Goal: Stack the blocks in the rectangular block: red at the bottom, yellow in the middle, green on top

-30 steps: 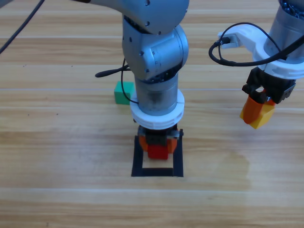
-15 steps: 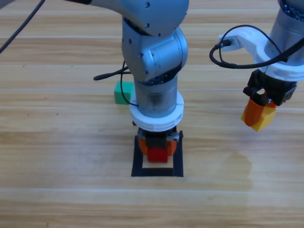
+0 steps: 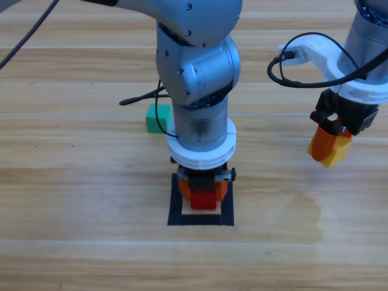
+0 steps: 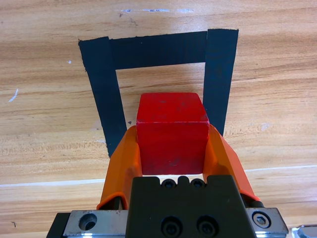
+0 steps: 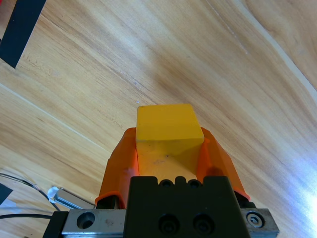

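The left gripper [image 3: 202, 189] pinches the red [image 4: 172, 134] cube low inside the rectangular block [image 3: 176, 206]. At the right, the right gripper [image 3: 328, 145] pinches the yellow [image 5: 167, 130] cube above the table. The green [image 3: 156, 118] cube waits far behind. 0 of 3 blocks look stacked.

Red cube [image 4: 172, 133] over the tape outline [image 4: 157, 49]; yellow [image 5: 168, 131] aloft, green [image 3: 156, 117] apart.

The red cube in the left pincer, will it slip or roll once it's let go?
The red cube looks matte and flat-faced, so it probably won't roll. Held squarely by the left pincer inside the tape square, it likely sits stable, seemingly rigid.
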Action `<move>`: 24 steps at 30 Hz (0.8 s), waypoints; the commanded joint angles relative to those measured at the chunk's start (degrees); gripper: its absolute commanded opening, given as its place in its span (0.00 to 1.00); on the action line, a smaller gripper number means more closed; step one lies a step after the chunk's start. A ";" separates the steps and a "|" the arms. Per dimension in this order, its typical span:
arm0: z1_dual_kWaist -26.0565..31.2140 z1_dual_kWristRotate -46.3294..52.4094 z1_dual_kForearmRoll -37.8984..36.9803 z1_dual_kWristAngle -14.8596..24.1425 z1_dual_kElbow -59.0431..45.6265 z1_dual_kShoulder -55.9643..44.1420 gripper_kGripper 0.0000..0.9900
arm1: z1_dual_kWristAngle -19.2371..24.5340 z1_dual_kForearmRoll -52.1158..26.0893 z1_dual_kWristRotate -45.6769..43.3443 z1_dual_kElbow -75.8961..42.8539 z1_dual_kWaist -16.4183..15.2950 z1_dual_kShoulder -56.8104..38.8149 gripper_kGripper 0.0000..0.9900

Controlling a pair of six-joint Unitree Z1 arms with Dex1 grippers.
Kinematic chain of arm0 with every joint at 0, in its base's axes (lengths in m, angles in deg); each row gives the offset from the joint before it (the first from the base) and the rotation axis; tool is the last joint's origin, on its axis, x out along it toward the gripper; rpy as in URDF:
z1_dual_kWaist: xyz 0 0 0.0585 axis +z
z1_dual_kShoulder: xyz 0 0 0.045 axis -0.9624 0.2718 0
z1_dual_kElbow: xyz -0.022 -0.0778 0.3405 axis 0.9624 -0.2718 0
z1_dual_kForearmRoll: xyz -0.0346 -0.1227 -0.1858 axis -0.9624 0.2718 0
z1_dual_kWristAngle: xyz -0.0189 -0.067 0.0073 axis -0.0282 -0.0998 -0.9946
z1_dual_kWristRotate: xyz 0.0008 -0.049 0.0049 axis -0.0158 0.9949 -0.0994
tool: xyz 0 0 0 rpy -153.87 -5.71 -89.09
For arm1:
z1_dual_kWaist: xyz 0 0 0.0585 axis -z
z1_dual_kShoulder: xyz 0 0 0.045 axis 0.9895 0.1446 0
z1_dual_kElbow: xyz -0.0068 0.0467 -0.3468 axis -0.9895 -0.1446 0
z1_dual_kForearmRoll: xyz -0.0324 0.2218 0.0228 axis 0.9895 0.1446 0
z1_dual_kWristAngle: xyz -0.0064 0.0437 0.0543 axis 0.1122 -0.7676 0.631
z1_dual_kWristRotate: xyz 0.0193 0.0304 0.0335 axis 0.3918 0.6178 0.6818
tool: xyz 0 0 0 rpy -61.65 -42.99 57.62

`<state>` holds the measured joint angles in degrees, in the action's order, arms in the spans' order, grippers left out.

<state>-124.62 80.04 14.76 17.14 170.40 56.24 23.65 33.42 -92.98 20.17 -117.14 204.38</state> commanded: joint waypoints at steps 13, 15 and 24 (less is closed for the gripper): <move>-1.29 0.36 0.35 -0.19 0.34 3.43 0.00 | -0.08 -1.25 -0.08 -1.65 1.09 1.00 0.00; -1.37 0.27 0.35 -0.19 0.42 3.52 0.03 | -0.08 -1.34 -0.08 -1.65 1.09 1.00 0.00; -1.90 0.36 0.44 0.08 0.16 2.90 1.00 | -0.08 -1.34 -0.26 -1.83 1.09 1.09 0.00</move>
<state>-124.98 80.07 14.76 17.14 170.66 56.43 23.65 32.97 -93.00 20.09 -117.14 204.38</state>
